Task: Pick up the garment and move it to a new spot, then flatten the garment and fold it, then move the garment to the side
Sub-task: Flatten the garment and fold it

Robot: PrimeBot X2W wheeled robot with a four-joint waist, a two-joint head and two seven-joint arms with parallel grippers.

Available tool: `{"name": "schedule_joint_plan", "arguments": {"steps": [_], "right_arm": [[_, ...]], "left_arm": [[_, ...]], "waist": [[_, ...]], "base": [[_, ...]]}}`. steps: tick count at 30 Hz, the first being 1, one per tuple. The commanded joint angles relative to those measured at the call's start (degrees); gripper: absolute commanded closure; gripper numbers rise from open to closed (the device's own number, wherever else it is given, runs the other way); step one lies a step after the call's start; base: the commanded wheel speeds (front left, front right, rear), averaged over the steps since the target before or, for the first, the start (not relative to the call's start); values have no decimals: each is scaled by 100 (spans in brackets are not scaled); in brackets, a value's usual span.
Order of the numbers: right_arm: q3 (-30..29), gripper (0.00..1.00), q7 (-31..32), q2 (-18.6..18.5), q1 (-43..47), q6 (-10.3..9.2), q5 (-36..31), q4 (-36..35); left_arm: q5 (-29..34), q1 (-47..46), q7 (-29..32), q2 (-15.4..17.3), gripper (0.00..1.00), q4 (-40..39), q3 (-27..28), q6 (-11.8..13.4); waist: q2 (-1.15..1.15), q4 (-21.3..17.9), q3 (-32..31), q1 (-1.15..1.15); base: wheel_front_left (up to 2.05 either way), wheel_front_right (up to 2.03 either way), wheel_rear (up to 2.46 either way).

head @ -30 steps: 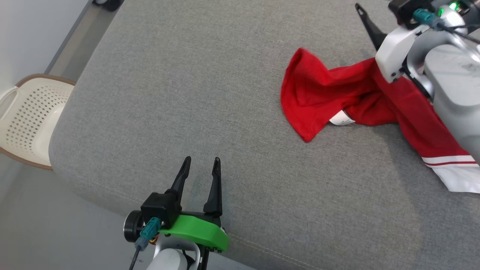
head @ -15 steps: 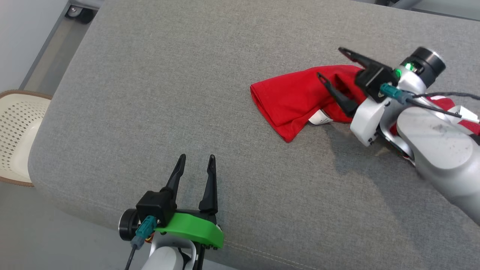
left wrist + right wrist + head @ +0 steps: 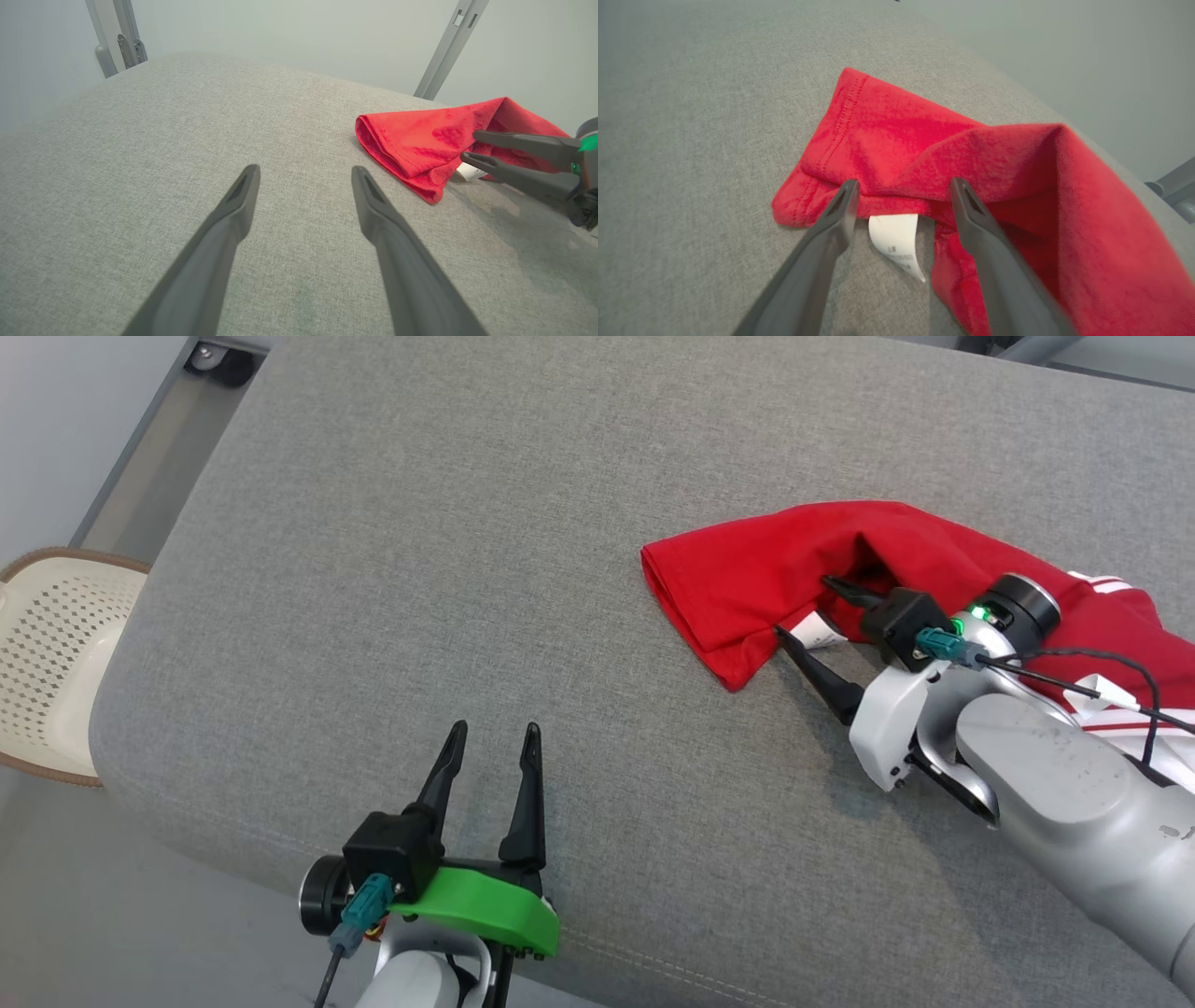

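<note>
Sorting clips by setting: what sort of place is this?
Probably an indoor test room set up for laundry folding, not a home: a grey fabric-padded worktop on a metal frame with a caster, a cream perforated laundry basket on the floor, plain pale walls.

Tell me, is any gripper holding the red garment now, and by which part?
Nothing is held. The right gripper is open at the garment edge by its white label; the left gripper is open, away from it.
</note>
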Motion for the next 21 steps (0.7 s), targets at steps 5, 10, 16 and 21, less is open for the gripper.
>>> {"name": "schedule_joint_plan", "arguments": {"steps": [5, 10, 16, 21], "right_arm": [[-458, 0, 67, 310, 280, -9, 940, 530], [-915, 0, 82, 585, 168, -9, 1555, 980], [-1028, 80, 94, 807, -62, -9, 1595, 1509], [-1001, 100, 0, 854, -293, -9, 1382, 1523]], "left_arm": [[-1, 34, -17, 10, 0, 0, -1, 21], [-33, 41, -17, 10, 0, -4, -52, 11], [-51, 42, -17, 10, 0, 4, -99, 7], [-36, 92, -17, 10, 0, 29, -64, 48]], "waist": [[0, 110, -23, 0], [0, 199, -16, 0], [0, 287, -10, 0], [0, 281, -79, 0]], "base": [[0, 0, 0], [0, 0, 0], [0, 0, 0], [0, 0, 0]]}}
